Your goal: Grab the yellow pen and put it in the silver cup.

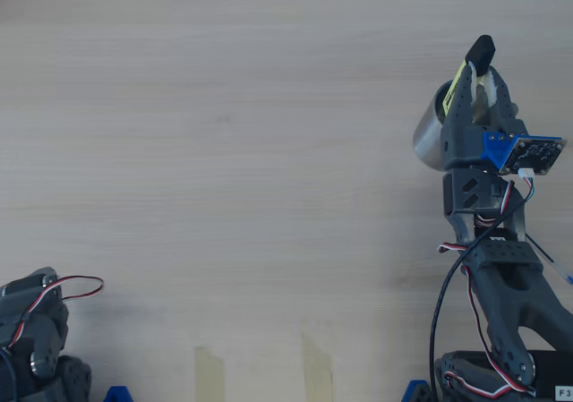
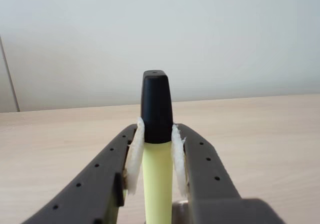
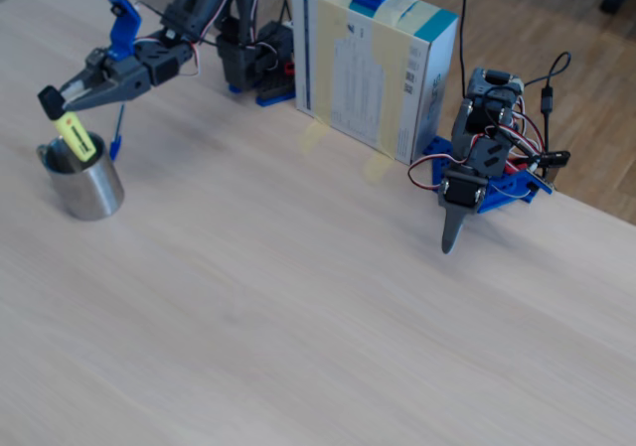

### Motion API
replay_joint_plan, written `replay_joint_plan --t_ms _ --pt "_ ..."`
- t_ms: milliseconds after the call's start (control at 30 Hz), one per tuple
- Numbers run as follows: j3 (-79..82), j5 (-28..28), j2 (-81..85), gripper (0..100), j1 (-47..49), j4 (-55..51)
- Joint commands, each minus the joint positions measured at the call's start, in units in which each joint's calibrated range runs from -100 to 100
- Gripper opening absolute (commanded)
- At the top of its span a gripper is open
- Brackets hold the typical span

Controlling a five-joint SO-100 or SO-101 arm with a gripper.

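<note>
Pale wooden table [image 1: 224,151] all round, a plain light wall behind it in the wrist view, and the arm is out at the right edge of the overhead view with the gripper [image 2: 156,149] clamped on the yellow pen [image 2: 157,174]. Look at that hold: two white padded fingers [image 2: 134,156] pinch it right where the black cap meets the yellow body, cap pointing away from the wrist. From the fixed view the pen [image 3: 72,133] hangs tilted, cap up and to the left, its lower end at or just inside the mouth of the silver cup [image 3: 87,190]; how deep it has gone, I cannot tell. Overhead, the cup [image 1: 431,138] sits mostly hidden under the gripper [image 1: 474,78], so the two are lined up closely. My read: this is a light, stiff plastic marker with smooth sides, likely to slip if the squeeze is slack, and the pads give welcome friction. Taking it by the flat body near the cap looks sensible, leaving the long end free to enter. That steel cup looks light enough to skid or tip if knocked, so the rim wants a gentle approach. A second arm [image 3: 477,168] and a cardboard box [image 3: 373,64] stand well apart.
</note>
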State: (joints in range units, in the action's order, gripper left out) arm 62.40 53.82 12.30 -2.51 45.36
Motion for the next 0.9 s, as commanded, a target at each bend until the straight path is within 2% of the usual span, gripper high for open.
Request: replay_joint_plan --t_ms 0,433,867 --pt "-3.0 -0.2 -0.7 2 -0.6 0.3" --pt "-2.8 -1.4 -3.3 2 -1.8 0.2" --pt "4.5 -1.4 -3.3 2 -4.0 0.2"
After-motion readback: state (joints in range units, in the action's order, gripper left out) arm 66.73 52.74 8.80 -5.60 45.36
